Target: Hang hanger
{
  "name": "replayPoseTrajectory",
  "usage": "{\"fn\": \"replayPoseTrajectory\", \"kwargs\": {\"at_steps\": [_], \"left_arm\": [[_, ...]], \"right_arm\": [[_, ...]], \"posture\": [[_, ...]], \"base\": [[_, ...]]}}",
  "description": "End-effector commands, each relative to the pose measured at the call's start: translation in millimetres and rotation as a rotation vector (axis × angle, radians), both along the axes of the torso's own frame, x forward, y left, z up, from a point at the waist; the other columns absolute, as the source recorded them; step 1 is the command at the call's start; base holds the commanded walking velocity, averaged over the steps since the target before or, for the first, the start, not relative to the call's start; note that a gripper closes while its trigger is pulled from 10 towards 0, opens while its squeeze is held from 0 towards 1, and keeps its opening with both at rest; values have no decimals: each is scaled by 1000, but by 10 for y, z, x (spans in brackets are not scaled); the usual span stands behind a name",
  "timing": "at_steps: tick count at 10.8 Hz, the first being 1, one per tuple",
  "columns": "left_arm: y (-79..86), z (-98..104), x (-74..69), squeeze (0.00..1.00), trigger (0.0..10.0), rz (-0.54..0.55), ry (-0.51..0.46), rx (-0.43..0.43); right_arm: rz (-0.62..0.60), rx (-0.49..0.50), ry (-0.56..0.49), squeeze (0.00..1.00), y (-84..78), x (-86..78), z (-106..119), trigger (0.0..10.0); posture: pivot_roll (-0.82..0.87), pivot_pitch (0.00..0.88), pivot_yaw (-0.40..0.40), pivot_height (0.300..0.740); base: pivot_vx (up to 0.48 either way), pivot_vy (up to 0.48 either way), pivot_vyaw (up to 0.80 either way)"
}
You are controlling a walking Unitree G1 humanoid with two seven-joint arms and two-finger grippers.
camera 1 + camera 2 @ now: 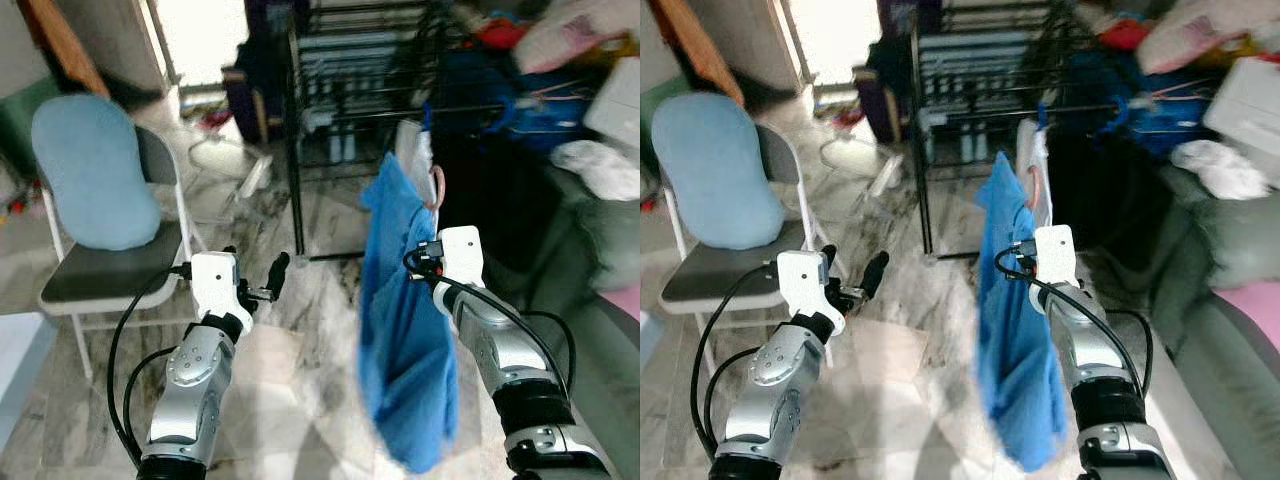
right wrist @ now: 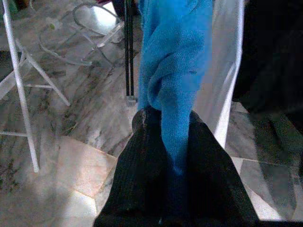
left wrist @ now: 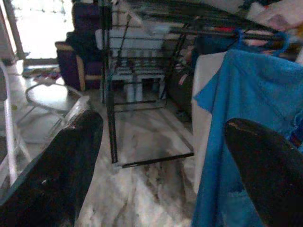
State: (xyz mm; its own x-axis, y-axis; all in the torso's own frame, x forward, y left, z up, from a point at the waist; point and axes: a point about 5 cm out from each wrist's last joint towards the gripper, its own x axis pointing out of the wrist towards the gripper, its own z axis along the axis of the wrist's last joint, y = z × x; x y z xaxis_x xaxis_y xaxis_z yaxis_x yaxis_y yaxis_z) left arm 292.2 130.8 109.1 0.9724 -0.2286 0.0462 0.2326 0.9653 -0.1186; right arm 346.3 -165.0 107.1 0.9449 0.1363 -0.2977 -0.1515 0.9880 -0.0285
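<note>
The right hand (image 2: 173, 142) is raised in front of the robot, its two black fingers (image 2: 142, 179) closed on a fold of a blue cloth (image 1: 405, 330); in the right wrist view the cloth is pinched between them and rises away from the fingertips. The cloth hangs long from the hand's height down toward the marble floor (image 1: 300, 380), and its upper part climbs past the hand to a pale hanger (image 1: 435, 190) whose hook area sits just above and beyond the hand, close to a dark rail of the black rack (image 1: 296, 150); whether the hook is on the rail cannot be told. A white garment (image 3: 204, 109) hangs just behind the cloth, beyond the right hand. The left hand (image 3: 161, 146) is held out lower and to the left of the right one, well apart from the cloth, its fingers (image 3: 61, 170) spread wide with nothing between them; beyond them stand the rack's legs and the floor. To the left of the left hand is a folding chair (image 1: 105, 275) with a light blue cushion (image 1: 90, 170) leaning on its back. To the right of the right hand is a grey sofa, blurred.
</note>
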Motion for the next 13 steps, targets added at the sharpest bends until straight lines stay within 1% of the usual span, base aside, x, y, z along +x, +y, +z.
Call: {"fn": "replayPoseTrajectory", "kwargs": {"at_steps": [1,6,8,13], "left_arm": [[27,14,15,0,10000,13,-7,13],[26,10,16,0,10000,17,0,12],[31,4,18,0,10000,19,7,13],[19,-12,23,0,10000,18,17,21]], "right_arm": [[15,12,-44,0,37,57,112,10000],[30,18,-24,0,68,36,67,10000],[36,23,-18,0,76,29,51,10000],[62,29,7,0,117,14,9,10000]], "posture": [[-38,0,37,740],[-39,0,39,740],[-39,0,42,740],[-39,0,42,740]], "base": [[442,0,0],[439,0,0],[381,291,0],[290,382,0]]}}
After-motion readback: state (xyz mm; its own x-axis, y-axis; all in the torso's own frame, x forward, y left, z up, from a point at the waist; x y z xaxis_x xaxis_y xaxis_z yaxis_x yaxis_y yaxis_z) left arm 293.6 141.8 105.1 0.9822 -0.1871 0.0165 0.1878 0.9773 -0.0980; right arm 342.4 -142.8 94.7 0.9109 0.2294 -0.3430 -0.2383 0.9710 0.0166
